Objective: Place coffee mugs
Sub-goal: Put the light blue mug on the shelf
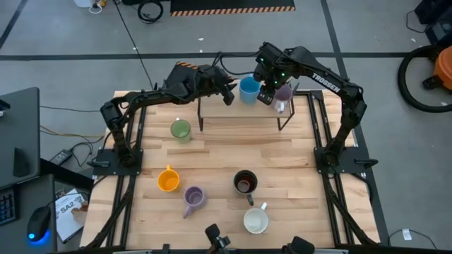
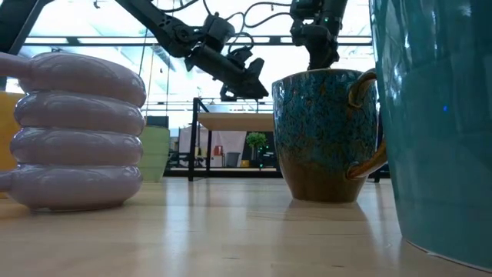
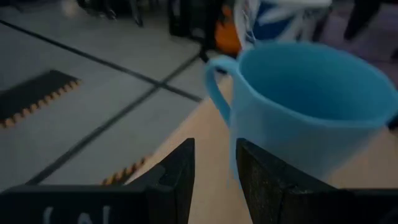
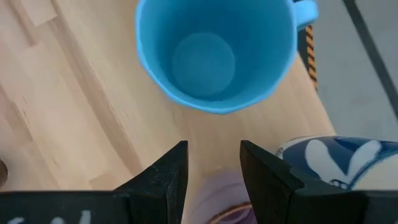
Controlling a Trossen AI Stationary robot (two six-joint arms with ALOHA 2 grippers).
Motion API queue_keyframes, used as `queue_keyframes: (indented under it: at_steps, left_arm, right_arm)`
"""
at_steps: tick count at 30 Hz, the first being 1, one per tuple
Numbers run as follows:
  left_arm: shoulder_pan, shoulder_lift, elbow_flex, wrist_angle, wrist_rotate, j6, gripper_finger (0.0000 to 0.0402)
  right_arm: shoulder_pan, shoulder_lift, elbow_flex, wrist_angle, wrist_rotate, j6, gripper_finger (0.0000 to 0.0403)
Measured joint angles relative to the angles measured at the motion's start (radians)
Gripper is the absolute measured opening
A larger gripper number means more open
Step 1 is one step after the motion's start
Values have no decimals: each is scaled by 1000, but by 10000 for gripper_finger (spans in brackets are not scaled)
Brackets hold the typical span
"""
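Note:
A blue mug (image 1: 247, 89) stands upright on the wooden top of a black-legged rack (image 1: 212, 116) at the table's far edge. My left gripper (image 1: 229, 92) is open just left of it, at its handle side (image 3: 214, 87); the mug (image 3: 311, 106) fills the left wrist view. My right gripper (image 1: 268, 93) hangs over the rack between the blue mug (image 4: 211, 53) and a lilac mug (image 1: 284, 92), part open above the lilac mug. A white mug with blue pattern (image 4: 333, 162) sits beside it. Green (image 1: 180, 130), orange (image 1: 168, 180), lilac (image 1: 193, 198), dark brown (image 1: 245, 182) and white (image 1: 256, 221) mugs stand on the table. My right gripper comes from above, pointing down, with the lilac mug (image 4: 217, 199) showing between its two fingers (image 4: 168, 180). The fingers do not hold it. The mug sits at the rack top's right end, beside the patterned mug.
The rack's black legs (image 1: 200, 116) stand on the far part of the table. In the low view the ribbed lilac mug (image 2: 77, 131), the speckled brown mug (image 2: 323, 135) and a large teal wall (image 2: 438, 115) stand close to the camera. Bare wood (image 1: 233, 144) lies mid-table.

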Motion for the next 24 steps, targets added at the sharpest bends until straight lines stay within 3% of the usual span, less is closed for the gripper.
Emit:
queue_keyframes:
  at_steps: [12,18,24]
  left_arm:
    - [-10,-2,74,-222,278,74,123]
    - [-50,7,74,-218,216,77,123]
    - [-78,14,74,-195,72,72,123]
  right_arm:
    - [5,-31,0,25,49,21,151]
    - [1,-61,0,58,73,22,151]
    - [-13,-100,0,67,153,30,151]
